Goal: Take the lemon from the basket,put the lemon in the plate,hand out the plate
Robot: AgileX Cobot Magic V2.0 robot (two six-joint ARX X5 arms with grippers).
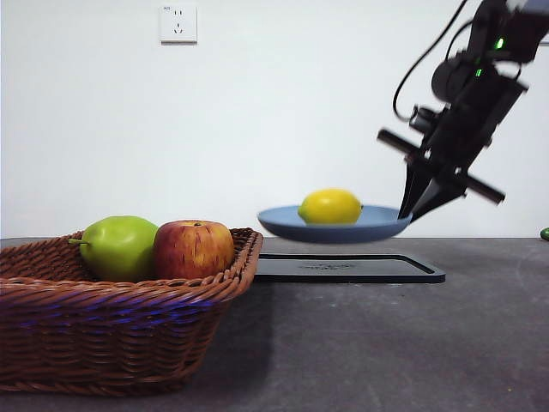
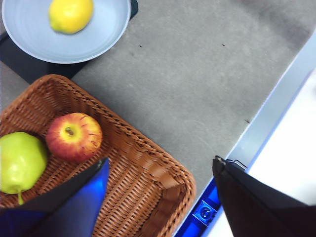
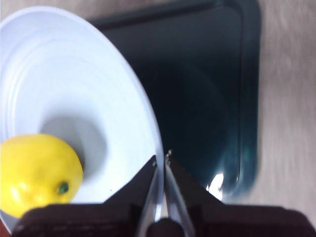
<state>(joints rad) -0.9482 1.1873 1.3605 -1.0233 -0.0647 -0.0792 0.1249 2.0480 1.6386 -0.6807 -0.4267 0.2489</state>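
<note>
The yellow lemon (image 1: 330,206) lies in the grey-blue plate (image 1: 377,226). My right gripper (image 1: 410,212) is shut on the plate's right rim and holds it in the air above the black tray (image 1: 350,268). In the right wrist view the jaws pinch the plate's rim (image 3: 155,143) with the lemon (image 3: 38,174) beside them. The wicker basket (image 1: 111,326) stands at the front left. My left gripper (image 2: 160,173) is open and empty above the basket's corner (image 2: 168,173); that view also shows the plate (image 2: 29,34) and lemon (image 2: 70,15).
A green pear-like fruit (image 1: 118,247) and a red-yellow apple (image 1: 194,249) sit in the basket. A white wall socket (image 1: 177,23) is on the back wall. A small green thing (image 1: 545,233) shows at the right edge. The table's front edge (image 2: 276,108) shows in the left wrist view.
</note>
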